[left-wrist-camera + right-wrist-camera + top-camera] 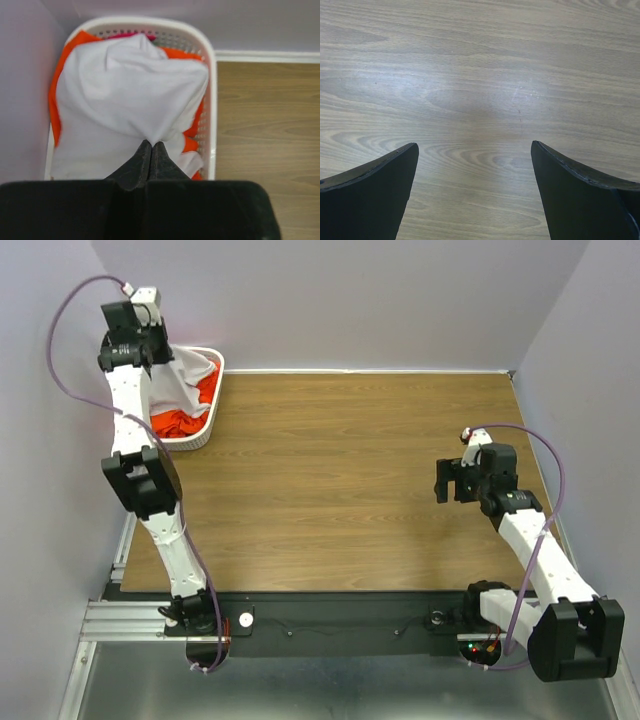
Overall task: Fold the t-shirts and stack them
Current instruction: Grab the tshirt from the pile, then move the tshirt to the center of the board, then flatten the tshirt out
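The white slotted basket (pixel 212 100) stands in the far left corner of the wooden tabletop (pixel 350 470), close against the left wall. Both t-shirts are inside it. The white t-shirt (pixel 130 95) lies on top, crumpled, and covers most of the basket. The orange-red t-shirt (pixel 180 423) is under it and shows along the left rim, at the far end, and at the near end of the basket.

The left gripper (pixel 151 149) is above the far part of the basket. Its two fingers are pressed together and pinch a fold of the white t-shirt, and the cloth rises in a small peak to the fingertips. From the top view, the white cloth looks drawn up a little out of the basket toward the claw.

At the far rim of the basket a thin pink strip is visible; I cannot tell if it is another cloth.

The right gripper (pixel 475 150) is near the right edge of the tabletop, about halfway along it. It hangs over the wood with its fingers spread wide and holds nothing.
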{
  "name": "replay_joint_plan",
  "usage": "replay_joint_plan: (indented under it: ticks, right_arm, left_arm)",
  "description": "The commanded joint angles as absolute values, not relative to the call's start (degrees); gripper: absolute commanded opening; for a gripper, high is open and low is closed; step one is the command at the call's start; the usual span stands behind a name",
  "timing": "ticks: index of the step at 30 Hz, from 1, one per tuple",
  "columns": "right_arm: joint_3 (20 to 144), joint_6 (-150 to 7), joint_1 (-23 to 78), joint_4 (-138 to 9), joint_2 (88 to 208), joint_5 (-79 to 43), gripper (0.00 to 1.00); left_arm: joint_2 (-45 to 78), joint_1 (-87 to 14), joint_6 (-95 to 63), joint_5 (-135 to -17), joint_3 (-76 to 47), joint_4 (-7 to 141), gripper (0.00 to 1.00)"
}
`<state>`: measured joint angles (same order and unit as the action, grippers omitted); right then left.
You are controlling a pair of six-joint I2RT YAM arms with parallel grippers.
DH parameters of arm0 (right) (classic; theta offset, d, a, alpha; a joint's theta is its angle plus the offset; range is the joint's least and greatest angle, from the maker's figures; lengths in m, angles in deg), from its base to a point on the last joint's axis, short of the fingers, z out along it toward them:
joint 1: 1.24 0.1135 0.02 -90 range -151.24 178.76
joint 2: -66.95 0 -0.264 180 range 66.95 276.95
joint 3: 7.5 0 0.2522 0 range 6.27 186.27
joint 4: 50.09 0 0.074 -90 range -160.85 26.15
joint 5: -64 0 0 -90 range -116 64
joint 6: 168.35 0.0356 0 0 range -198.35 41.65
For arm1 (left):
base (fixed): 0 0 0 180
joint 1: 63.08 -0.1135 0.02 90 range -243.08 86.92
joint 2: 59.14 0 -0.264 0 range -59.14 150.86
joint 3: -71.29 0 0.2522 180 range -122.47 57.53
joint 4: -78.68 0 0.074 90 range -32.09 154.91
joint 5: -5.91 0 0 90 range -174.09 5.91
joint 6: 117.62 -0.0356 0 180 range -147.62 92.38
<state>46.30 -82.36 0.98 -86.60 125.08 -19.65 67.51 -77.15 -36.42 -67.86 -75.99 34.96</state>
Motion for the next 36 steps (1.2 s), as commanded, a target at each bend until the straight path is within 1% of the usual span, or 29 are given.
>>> replay_joint_plan:
  ticks: [1, 4, 7, 8, 10, 13, 16, 18, 19, 20, 21, 22, 24, 25, 26, 28, 30, 33, 36]
  right_arm:
    - [50.5, -82.5, 0.3, -86.1, 123.8, -21.3, 1.00]
    - [52.6, -82.7, 0.3, -87.0, 124.3, -21.4, 1.00]
    - [54.8, -83.1, 0.3, -87.9, 125.0, -20.8, 1.00]
    - [55.3, -83.1, 0.2, -88.3, 125.3, -20.7, 1.00]
    - [56.9, -83.3, 0.1, -88.6, 125.7, -20.6, 1.00]
    - [58.5, -83.6, 0.1, -89.5, 126.5, -19.5, 1.00]
    - [60.0, -83.5, 0.0, -90.0, 126.9, -18.8, 1.00]
    - [60.5, -83.5, -0.1, -90.3, 127.2, -18.2, 1.00]
    - [60.7, -83.6, 0.0, -90.4, 127.3, -18.2, 1.00]
    - [61.1, -83.6, -0.1, -90.6, 127.4, -17.3, 1.00]
    - [61.3, -83.9, -0.1, -90.8, 127.5, -16.8, 1.00]
    - [61.5, -83.9, -0.3, -91.1, 127.7, -16.3, 1.00]
    - [62.0, -84.4, -0.3, -91.7, 127.7, -14.6, 1.00]
    - [62.2, -84.8, -0.3, -92.1, 127.6, -14.0, 1.00]
    - [62.3, -85.3, -0.3, -92.9, 127.9, -12.5, 1.00]
    - [62.4, -86.6, -0.3, -94.0, 128.6, -10.4, 1.00]
    - [62.8, -87.3, -0.3, -96.1, 130.7, -8.0, 1.00]
    - [63.1, -89.3, -0.2, -99.0, 134.6, -5.9, 1.00]
    - [63.6, -92.4, -0.3, -101.9, 137.6, -7.0, 0.98]
  left_arm:
    - [51.5, -73.0, -34.5, -58.6, -78.8, 37.4, 0.00]
    - [48.3, -68.7, -34.4, -57.4, -78.9, 36.6, 0.00]
    - [45.3, -64.0, -33.1, -53.7, -79.5, 35.8, 0.00]
    - [44.3, -63.3, -31.9, -51.2, -80.6, 35.6, 0.00]
    - [42.6, -58.7, -30.8, -48.8, -81.4, 35.6, 0.00]
    - [39.7, -54.1, -29.9, -43.7, -80.7, 37.7, 0.00]
    - [37.9, -52.9, -28.3, -39.3, -79.6, 39.2, 0.00]
    - [37.4, -53.1, -28.7, -38.8, -78.0, 39.0, 0.00]
    - [37.2, -53.5, -29.1, -38.3, -76.3, 38.7, 0.02]
    - [36.7, -53.9, -29.6, -36.9, -71.5, 38.3, 0.24]
    - [36.6, -54.4, -30.2, -36.1, -68.6, 36.5, 0.37]
    - [36.6, -55.3, -33.7, -35.8, -65.9, 34.8, 0.55]
    - [37.5, -56.7, -36.7, -39.5, -57.8, 30.8, 0.58]
    - [37.8, -59.9, -37.6, -39.9, -54.7, 31.1, 0.61]
    - [37.8, -62.4, -37.7, -38.6, -48.3, 33.4, 0.64]
    - [37.9, -67.8, -39.8, -36.6, -42.6, 34.9, 0.83]
    - [37.5, -68.0, -44.9, -36.8, -41.3, 32.2, 0.85]
    - [33.3, -63.3, -52.9, -38.5, -35.2, 31.1, 0.86]
    - [28.8, -52.7, -59.6, -42.1, -28.3, 30.5, 0.85]
